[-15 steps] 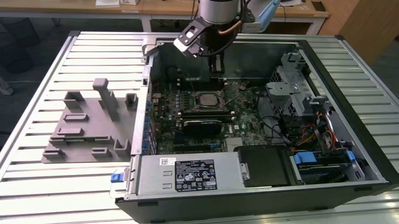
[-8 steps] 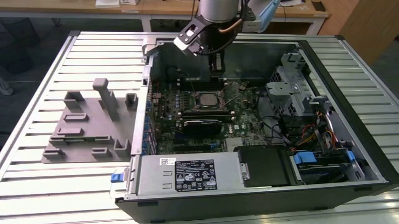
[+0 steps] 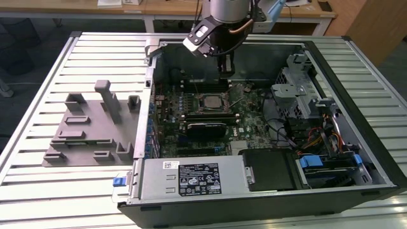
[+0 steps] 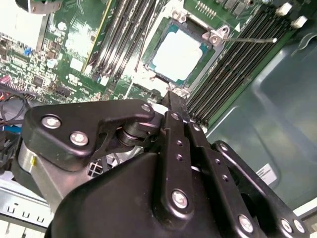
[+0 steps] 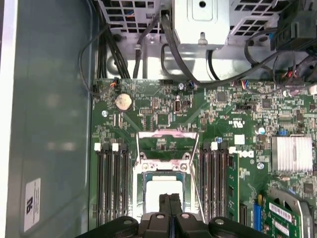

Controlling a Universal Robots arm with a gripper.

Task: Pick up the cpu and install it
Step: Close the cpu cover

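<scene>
The cpu (image 3: 208,101) lies flat in the motherboard socket inside the open computer case, its pale silver top up. It appears just beyond the fingertips in both wrist views (image 4: 179,55) (image 5: 163,190). The socket's metal load plate (image 5: 166,141) stands swung open and the thin lever (image 4: 247,39) is raised. My gripper (image 3: 226,71) hangs above the board, a little behind the socket in the exterior view. Its black fingers (image 5: 166,206) are pressed together with nothing between them. The gripper (image 4: 174,95) is apart from the chip.
Black RAM slots (image 5: 111,183) flank the socket on both sides. A grey fixture tray (image 3: 89,129) sits on the slatted table at the exterior view's left. The case holds a drive cage (image 3: 299,90), cables (image 5: 148,34), a heat sink (image 5: 292,153) and a power supply (image 3: 190,179).
</scene>
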